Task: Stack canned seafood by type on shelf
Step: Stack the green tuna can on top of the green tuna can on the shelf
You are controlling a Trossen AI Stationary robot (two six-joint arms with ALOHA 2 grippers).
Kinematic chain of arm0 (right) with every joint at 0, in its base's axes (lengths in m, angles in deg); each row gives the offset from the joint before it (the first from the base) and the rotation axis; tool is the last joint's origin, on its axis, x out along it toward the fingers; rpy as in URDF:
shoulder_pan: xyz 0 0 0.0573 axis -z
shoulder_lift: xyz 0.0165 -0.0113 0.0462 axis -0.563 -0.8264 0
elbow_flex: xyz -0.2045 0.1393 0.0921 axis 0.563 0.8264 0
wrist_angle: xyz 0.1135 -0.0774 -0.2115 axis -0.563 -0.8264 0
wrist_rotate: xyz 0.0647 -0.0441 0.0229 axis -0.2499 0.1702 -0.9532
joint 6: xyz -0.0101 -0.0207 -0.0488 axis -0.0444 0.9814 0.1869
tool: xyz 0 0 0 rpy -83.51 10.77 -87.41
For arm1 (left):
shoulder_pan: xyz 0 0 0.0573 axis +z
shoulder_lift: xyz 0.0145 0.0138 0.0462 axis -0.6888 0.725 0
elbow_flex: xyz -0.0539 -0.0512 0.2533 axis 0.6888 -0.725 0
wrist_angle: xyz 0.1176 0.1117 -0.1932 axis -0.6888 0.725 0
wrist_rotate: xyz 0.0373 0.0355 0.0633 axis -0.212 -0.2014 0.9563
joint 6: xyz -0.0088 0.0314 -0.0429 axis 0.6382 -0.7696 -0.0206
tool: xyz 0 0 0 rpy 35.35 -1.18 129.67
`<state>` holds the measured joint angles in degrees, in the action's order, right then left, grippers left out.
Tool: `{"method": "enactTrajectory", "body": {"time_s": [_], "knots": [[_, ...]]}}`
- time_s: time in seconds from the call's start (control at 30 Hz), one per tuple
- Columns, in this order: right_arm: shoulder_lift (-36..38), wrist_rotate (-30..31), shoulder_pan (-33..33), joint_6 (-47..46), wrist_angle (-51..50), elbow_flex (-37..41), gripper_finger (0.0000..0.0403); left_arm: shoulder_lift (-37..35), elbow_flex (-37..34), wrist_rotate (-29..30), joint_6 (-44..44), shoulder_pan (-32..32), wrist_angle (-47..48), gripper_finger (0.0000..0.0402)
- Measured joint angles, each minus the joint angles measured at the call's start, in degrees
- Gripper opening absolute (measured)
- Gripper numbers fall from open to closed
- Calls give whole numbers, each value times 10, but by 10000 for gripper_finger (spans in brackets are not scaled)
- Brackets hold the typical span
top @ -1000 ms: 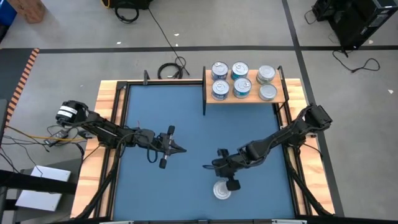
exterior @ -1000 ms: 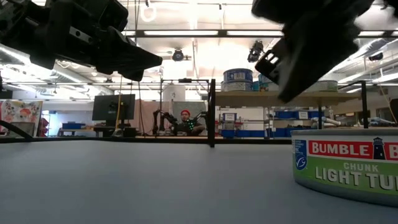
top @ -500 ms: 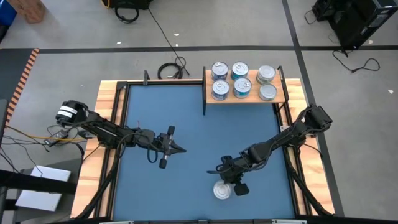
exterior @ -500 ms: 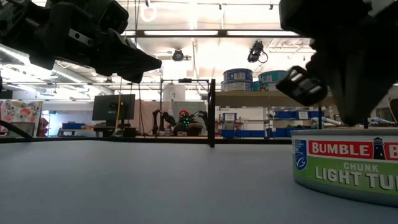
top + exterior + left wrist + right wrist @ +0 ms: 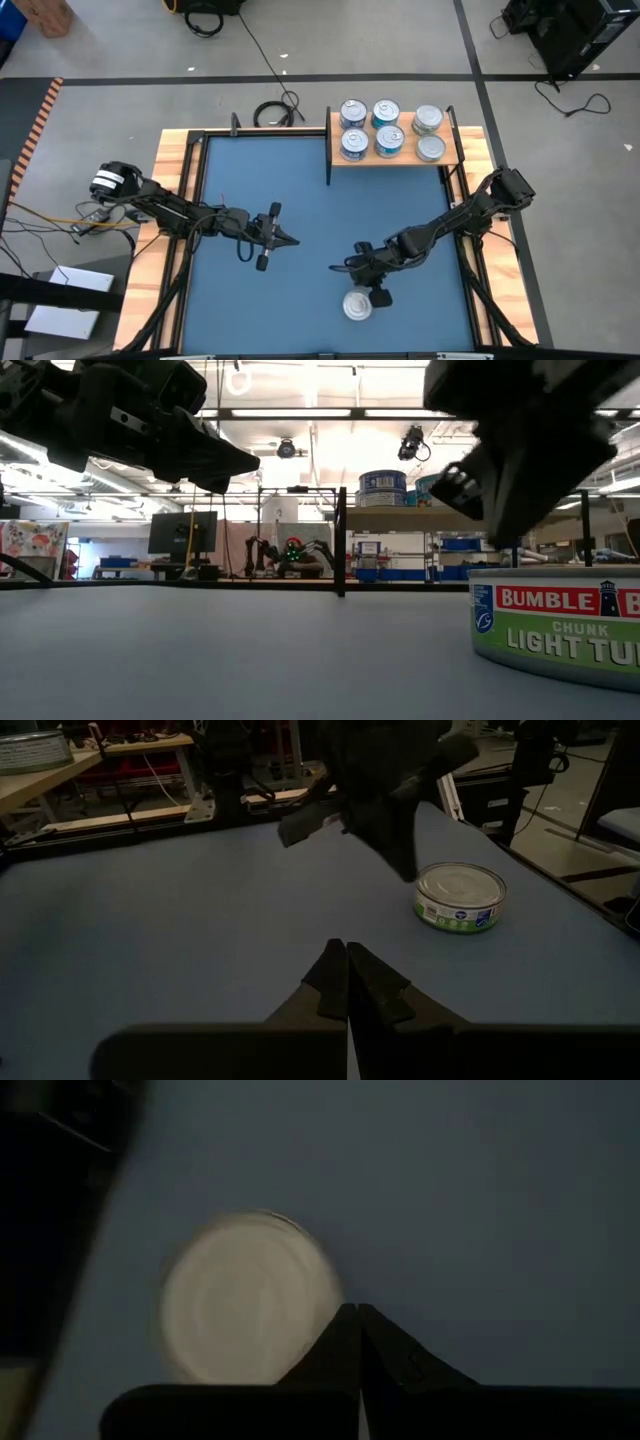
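We start with the blue mat (image 5: 300,200), filling the table inside its narrow wooden strips (image 5: 175,170). At one o'clock on the mat's far edge sits the shelf (image 5: 395,160), a pale wooden board with thin black posts (image 5: 329,150) at its edges.

On the shelf we count six tins (image 5: 386,113) in two rows of three. The four toward eleven o'clock on the board show blue labels and look stacked, while the pair at its three o'clock end (image 5: 430,148) is grey-silver. From table level we make out the blue stack (image 5: 383,488) up on the board.

Now the arms. The left arm (image 5: 160,208) reaches in from nine o'clock, and its left gripper (image 5: 285,238) hangs over the mat near the centre, well apart from every tin. In its wrist view we see its fingers (image 5: 335,985) pressed together, pinching nothing.

The right arm (image 5: 470,215) comes in from three o'clock, and the right gripper (image 5: 352,268) hovers at about five o'clock on the mat, just beside the lone tin. Its own camera shows its fingers (image 5: 350,1335) pressed together as well, with nothing between them.

And the smallest player: one lone tin (image 5: 357,305) stands upright on the mat at six o'clock, silver top up, just below the right gripper and not touching it. Up close we read a green label (image 5: 560,625) with a red Bumble Bee band and "chunk light".
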<state>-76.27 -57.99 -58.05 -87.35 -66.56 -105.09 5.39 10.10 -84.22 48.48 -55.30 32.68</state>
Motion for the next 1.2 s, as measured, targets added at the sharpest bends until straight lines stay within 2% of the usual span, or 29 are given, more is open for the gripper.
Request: {"method": "enactTrajectory", "body": {"time_s": [0.23,0.53,0.63,0.8,1.07,1.2], "knots": [[-4,-95,-11,9,44,-12,8,0,0,0,0,0,0,1],[-54,-98,-21,4,54,-8,5,0,0,0,0,0,0,1],[-54,-73,-16,-1,44,-9,6,0,0,0,0,0,0,1],[-45,22,-3,0,34,-9,7,0,0,0,0,0,0,1],[-45,137,23,0,26,-8,8,0,0,0,0,0,0,1],[-45,154,41,1,21,-8,9,0,0,0,9,0,0,1]]}}
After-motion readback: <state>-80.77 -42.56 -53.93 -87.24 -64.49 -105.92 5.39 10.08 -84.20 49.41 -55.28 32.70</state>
